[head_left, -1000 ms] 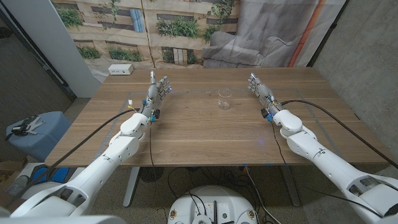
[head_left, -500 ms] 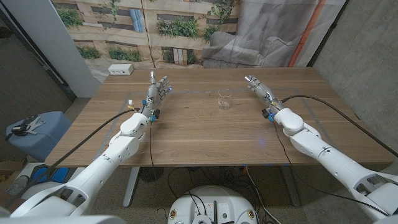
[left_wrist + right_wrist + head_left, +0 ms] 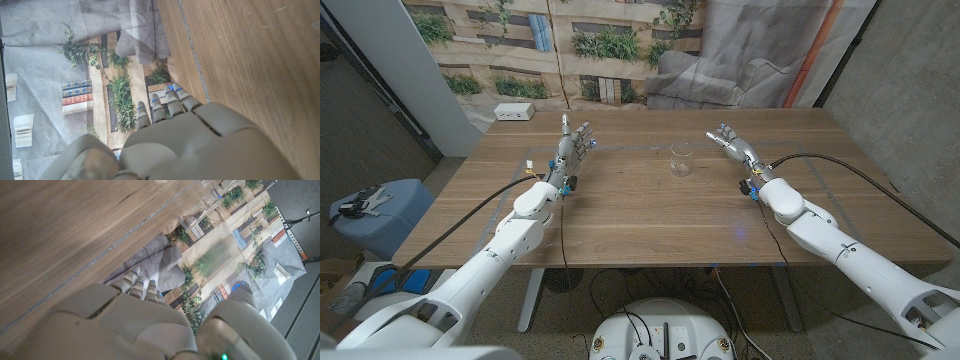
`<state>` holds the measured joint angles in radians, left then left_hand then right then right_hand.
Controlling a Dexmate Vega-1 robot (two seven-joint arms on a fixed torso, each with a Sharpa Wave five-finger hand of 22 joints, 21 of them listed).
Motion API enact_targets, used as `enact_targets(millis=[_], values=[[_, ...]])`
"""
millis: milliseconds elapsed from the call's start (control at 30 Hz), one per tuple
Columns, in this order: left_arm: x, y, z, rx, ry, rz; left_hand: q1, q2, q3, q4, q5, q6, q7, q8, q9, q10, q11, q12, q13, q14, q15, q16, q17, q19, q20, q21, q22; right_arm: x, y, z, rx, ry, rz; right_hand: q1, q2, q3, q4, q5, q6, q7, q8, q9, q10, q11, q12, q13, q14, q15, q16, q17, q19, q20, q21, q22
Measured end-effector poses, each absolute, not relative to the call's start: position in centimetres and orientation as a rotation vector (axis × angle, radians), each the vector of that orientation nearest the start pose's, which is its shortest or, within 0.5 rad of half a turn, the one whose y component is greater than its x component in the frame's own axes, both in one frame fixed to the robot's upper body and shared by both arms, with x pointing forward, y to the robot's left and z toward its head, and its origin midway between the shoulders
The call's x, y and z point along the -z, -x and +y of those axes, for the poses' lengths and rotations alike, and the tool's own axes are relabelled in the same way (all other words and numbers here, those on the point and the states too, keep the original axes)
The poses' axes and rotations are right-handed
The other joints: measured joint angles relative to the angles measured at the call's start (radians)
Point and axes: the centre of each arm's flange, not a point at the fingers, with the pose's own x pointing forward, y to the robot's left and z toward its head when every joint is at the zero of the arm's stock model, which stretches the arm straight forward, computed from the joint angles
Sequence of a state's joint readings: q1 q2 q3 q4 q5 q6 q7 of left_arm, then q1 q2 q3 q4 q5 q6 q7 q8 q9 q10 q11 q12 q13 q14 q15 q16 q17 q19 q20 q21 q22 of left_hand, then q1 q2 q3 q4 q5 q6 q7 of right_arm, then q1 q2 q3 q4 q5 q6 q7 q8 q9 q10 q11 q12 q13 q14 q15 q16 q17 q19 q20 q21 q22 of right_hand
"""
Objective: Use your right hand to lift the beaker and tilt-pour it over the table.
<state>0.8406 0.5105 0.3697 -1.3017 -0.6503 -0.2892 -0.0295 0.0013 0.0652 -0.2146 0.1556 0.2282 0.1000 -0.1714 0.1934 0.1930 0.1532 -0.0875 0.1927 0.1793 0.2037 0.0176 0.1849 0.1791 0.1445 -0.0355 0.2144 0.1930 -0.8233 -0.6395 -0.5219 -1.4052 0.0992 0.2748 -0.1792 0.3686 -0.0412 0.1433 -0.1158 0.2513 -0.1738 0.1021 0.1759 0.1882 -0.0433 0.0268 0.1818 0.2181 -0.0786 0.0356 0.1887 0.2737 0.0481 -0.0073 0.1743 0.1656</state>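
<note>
A small clear glass beaker (image 3: 681, 159) stands upright on the wooden table (image 3: 650, 215), a little right of the middle and toward the far side. My right hand (image 3: 731, 144) is open to the beaker's right, apart from it, fingers stretched toward the far left. My left hand (image 3: 576, 146) stands open at the table's far left, fingers pointing away, holding nothing. In the right wrist view my right hand (image 3: 135, 315) shows from behind over the tabletop (image 3: 60, 235). In the left wrist view my left hand (image 3: 180, 135) shows beside the wood (image 3: 250, 60).
A white power strip (image 3: 514, 112) lies at the table's far left corner. A printed backdrop and a grey cloth hang behind the table. Black cables run along both arms. A blue bin (image 3: 375, 210) stands on the floor to the left.
My right hand has swung left toward the beaker and its forearm has turned inward. The left arm and the beaker have not moved.
</note>
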Motion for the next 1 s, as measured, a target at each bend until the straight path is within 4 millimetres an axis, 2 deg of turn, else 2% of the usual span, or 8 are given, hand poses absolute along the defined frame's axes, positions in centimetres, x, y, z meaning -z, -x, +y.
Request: enact_targets(millis=[167,200,400,467,633,667,967,1000], values=[[2.7,-65.3,29.0,0.207,0.042,-0.594,0.000,0.000,0.000,0.000,0.000,0.000,0.000,0.000,0.000,0.000,0.000,0.000,0.000,0.000,0.000,0.000,0.000,0.000,0.000,0.000,0.000,3.0,-63.3,-25.1,-0.102,0.629,-0.686,0.025,-0.021,0.003,-0.016,-0.004,0.004,0.014,0.000,0.001,-0.011,0.010,0.000,0.000,-0.005,0.006,0.000,-0.009,-0.023,0.007,0.000,0.000],[2.7,-65.3,29.0,0.207,0.042,-0.594,0.000,0.000,0.000,0.000,0.000,0.000,0.000,0.000,0.000,0.000,0.000,0.000,0.000,0.000,0.000,0.000,0.000,0.000,0.000,0.000,0.000,3.1,-63.3,-25.2,-0.092,0.636,-0.683,0.034,-0.012,0.004,-0.017,-0.004,0.004,0.014,0.000,0.000,-0.018,0.010,0.000,0.000,-0.005,0.006,0.000,-0.009,-0.023,0.007,0.000,0.000],[2.7,-65.3,29.0,0.206,0.042,-0.593,0.000,0.000,0.000,0.000,0.000,0.000,0.000,0.000,0.000,0.000,0.000,0.000,0.000,0.000,0.000,0.000,0.000,0.000,0.000,0.000,0.000,3.5,-63.1,-24.6,-0.077,0.672,-0.683,0.049,-0.015,0.008,-0.029,-0.008,0.004,0.014,0.000,0.005,-0.043,0.022,0.000,0.000,-0.023,0.023,0.000,-0.014,-0.047,0.017,0.000,0.000],[2.7,-65.3,29.0,0.206,0.041,-0.593,0.000,0.000,0.000,0.000,0.000,0.000,0.000,0.000,0.000,0.000,0.000,0.000,0.000,0.000,0.000,0.000,0.000,0.000,0.000,0.000,0.000,3.8,-62.8,-23.6,-0.094,0.684,-0.689,0.056,-0.022,0.012,-0.033,-0.008,0.004,0.014,0.000,0.005,-0.052,0.031,0.000,0.000,-0.027,0.027,0.000,-0.018,-0.048,0.018,0.000,0.000],[2.7,-65.3,29.0,0.206,0.041,-0.593,0.000,0.000,0.000,0.000,0.000,0.000,0.000,0.000,0.000,0.000,0.000,0.000,0.000,0.000,0.000,0.000,0.000,0.000,0.000,0.000,0.000,3.9,-62.9,-23.7,-0.080,0.714,-0.680,0.065,-0.015,0.017,-0.038,-0.008,0.004,0.014,0.000,0.005,-0.063,0.034,0.000,0.001,-0.034,0.034,0.000,-0.019,-0.053,0.024,0.000,0.000],[2.7,-65.3,29.0,0.206,0.041,-0.593,0.000,0.000,0.000,0.000,0.000,0.000,0.000,0.000,0.000,0.000,0.000,0.000,0.000,0.000,0.000,0.000,0.000,0.000,0.000,0.000,0.000,4.2,-62.7,-22.8,-0.101,0.721,-0.685,0.073,-0.023,0.017,-0.038,-0.008,0.004,0.014,0.000,0.005,-0.066,0.033,0.000,0.002,-0.037,0.038,0.000,-0.019,-0.054,0.023,0.000,0.000],[2.7,-65.3,29.1,0.206,0.041,-0.593,0.000,0.000,0.000,0.000,0.000,0.000,0.000,0.000,0.000,0.000,0.000,0.000,0.000,0.000,0.000,0.000,0.000,0.000,0.000,0.000,0.000,4.4,-62.8,-22.9,-0.088,0.759,-0.676,0.116,-0.011,0.031,-0.052,-0.008,0.004,0.014,0.000,0.010,-0.080,0.045,0.007,0.005,-0.037,0.038,0.004,-0.023,-0.057,0.020,0.000,0.000],[2.7,-65.3,29.1,0.206,0.041,-0.593,0.000,0.000,0.000,0.000,0.000,0.000,0.000,0.000,0.000,0.000,0.000,0.000,0.000,0.000,0.000,0.000,0.000,0.000,0.000,0.000,0.000,4.7,-62.7,-21.5,-0.113,0.766,-0.681,0.116,-0.011,0.033,-0.054,-0.011,0.004,0.014,0.000,0.010,-0.080,0.044,0.007,0.007,-0.037,0.038,0.004,-0.023,-0.057,0.020,0.000,0.000]])
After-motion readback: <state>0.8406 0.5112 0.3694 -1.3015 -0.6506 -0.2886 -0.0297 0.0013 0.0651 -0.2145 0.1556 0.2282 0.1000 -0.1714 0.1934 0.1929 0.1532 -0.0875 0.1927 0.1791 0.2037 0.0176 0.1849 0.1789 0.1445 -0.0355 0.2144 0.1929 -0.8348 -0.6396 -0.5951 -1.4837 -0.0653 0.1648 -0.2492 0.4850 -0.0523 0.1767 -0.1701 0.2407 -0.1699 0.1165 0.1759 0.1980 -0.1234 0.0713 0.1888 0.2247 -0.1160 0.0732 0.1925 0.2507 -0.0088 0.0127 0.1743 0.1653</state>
